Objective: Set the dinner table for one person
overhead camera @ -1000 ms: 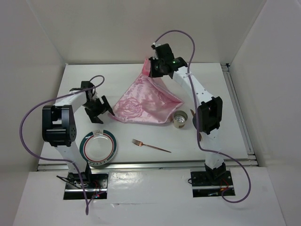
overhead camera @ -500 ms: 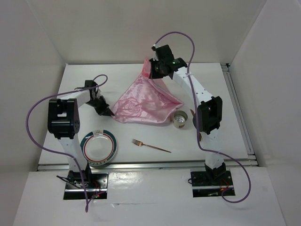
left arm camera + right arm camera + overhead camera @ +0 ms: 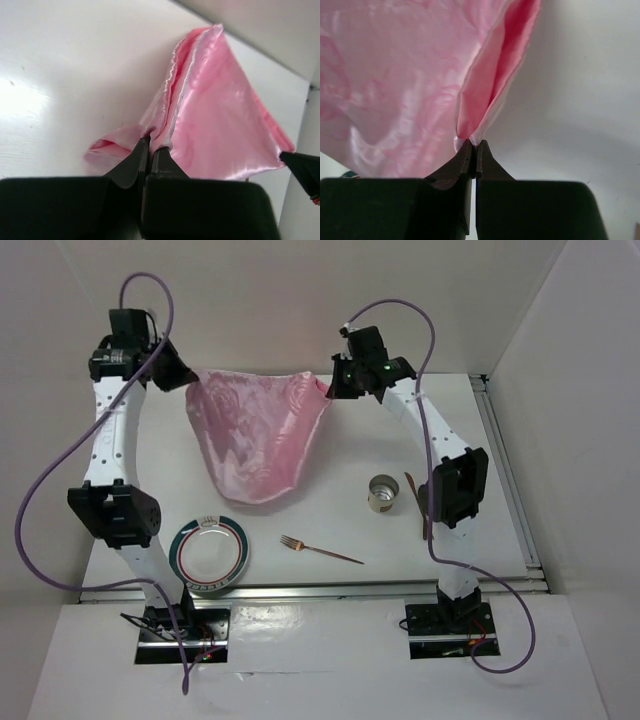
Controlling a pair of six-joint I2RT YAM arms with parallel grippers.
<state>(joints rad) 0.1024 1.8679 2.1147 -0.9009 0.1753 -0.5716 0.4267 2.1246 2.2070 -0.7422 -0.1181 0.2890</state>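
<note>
Though below fingers [image 3: 131, 162] (on cloth [image 3: 255, 435]), dinner table [image 3: 320, 502].

You are working in a robotics lab test cell. The large flat white rectangular tabletop [image 3: 490, 490] is boxed in by plain white panel walls [image 3: 260, 310] behind it and at both its sides, and bare aluminium rails [image 3: 310, 587] run along its near and right edges. At its near edge, two white-and-black robot arms [image 3: 430, 440] stand on metal base plates [image 3: 450, 625] with exposed wiring, and loose purple cables [image 3: 40, 500] loop above it. The few homely things here, a shiny pink satin cloth [image 3: 255, 440], a green-rimmed round plate [image 3: 208, 552] and a copper-coloured fork [image 3: 320, 549], are mere props.
</note>
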